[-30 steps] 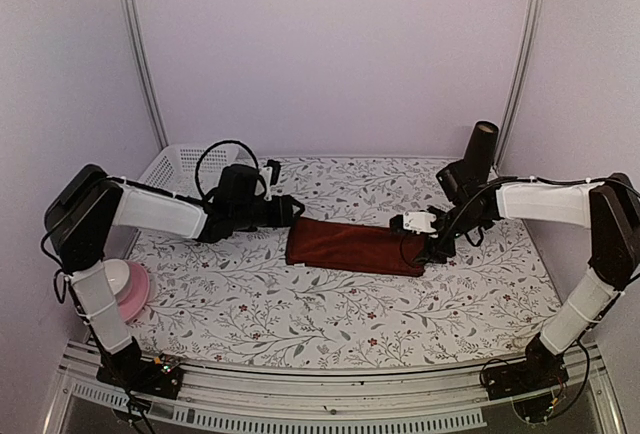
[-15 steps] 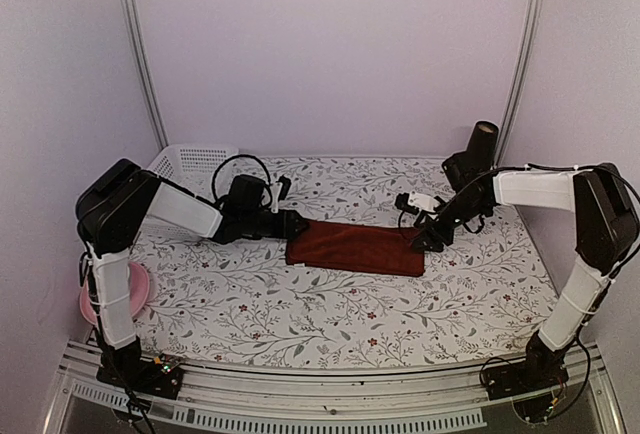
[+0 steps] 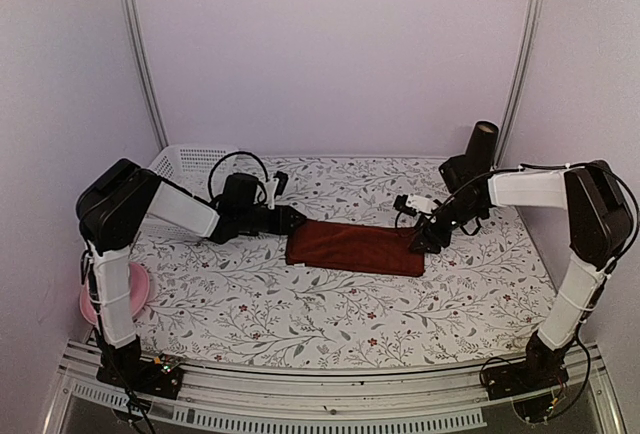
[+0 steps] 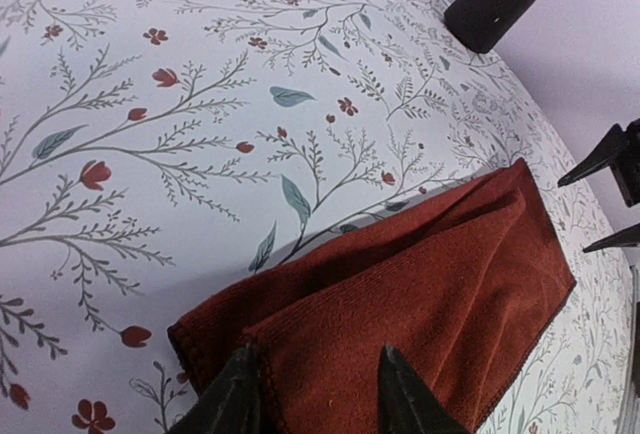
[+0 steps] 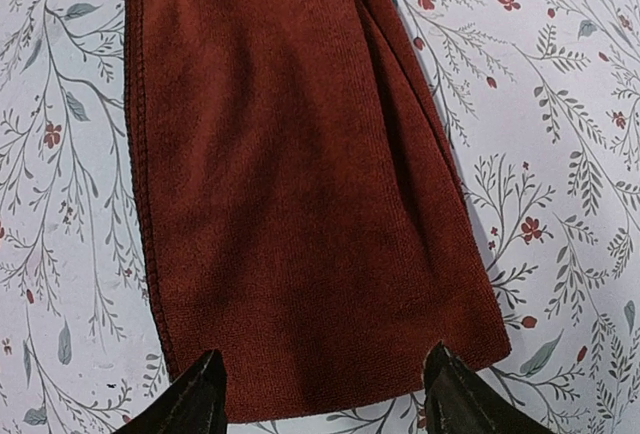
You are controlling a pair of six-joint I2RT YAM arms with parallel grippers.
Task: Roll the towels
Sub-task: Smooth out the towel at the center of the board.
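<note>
Arms (image 3: 180, 212) shifted; L & R jaws both apart over maroon towel (image 3: 354, 247) ends.

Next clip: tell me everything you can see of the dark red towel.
The dark red towel is soft, fuzzy cloth with a stitched hem, folded into a long narrow strip; layers show along one long side and at its left end. It lies flat, unrolled, across the middle of the flowered tablecloth. The left hand stands open over its left end, the right hand open astride its right end; whether either touches it is unclear.
</note>
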